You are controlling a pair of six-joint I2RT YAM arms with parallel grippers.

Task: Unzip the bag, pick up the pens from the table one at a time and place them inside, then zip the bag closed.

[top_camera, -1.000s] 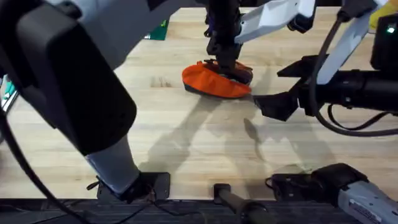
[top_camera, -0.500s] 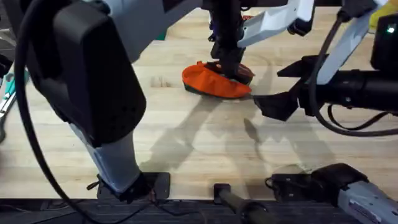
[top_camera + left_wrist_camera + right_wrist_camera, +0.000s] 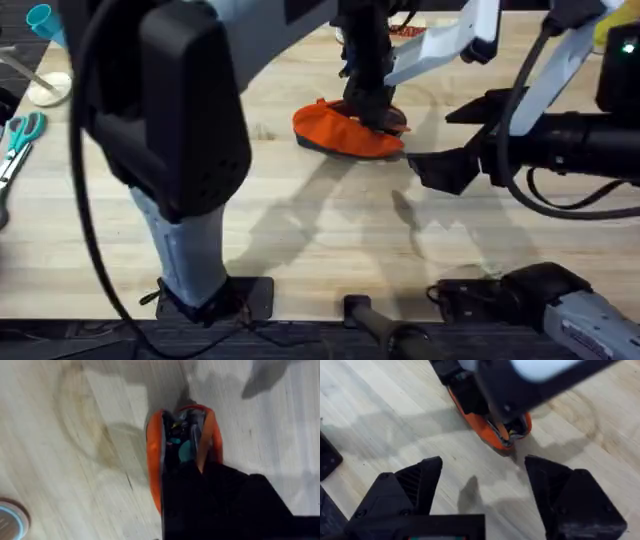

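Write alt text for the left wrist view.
An orange pencil pouch lies unzipped on a pale wooden table, seen from directly above, with small teal and dark items visible inside its opening. The left claw is a black mass covering the pouch's near end.

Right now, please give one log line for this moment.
pouch: open on table | left gripper: at pouch opening | right gripper: open, beside pouch
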